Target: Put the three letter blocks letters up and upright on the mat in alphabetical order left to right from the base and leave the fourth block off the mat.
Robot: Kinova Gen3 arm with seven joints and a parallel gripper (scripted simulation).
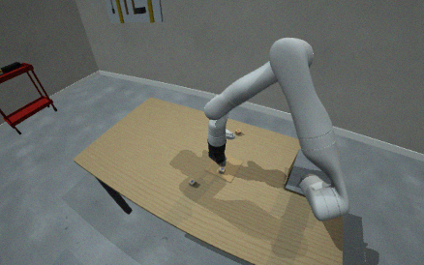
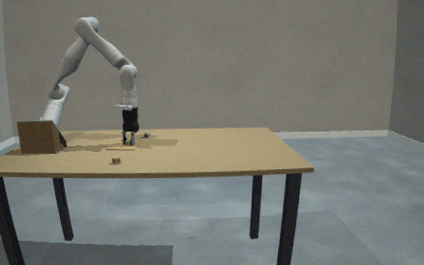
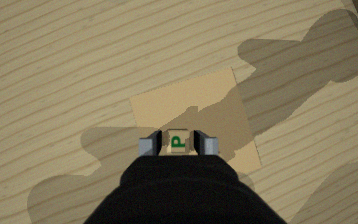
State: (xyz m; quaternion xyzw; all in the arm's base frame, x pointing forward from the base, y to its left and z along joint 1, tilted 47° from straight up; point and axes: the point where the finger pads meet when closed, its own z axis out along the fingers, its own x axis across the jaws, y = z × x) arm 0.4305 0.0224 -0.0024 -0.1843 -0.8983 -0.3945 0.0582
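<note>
End effector (image 3: 177, 145) open astride P block (image 3: 177, 141), mat (image 3: 165, 102) partly shadowed, contact unclear

We see a long wooden table (image 2: 203, 164) on dark legs, with a grey wall behind it. At its far left end stands a brown box (image 2: 39, 137), and the white arm (image 2: 99, 45) rises from behind it. The arm bends down to the black gripper (image 2: 129, 140), which hangs over a thin mat (image 2: 119, 146). Its fingers stand apart. A small reddish block (image 2: 115, 160) lies on the table, nearer to us than the mat and apart from it.
</note>
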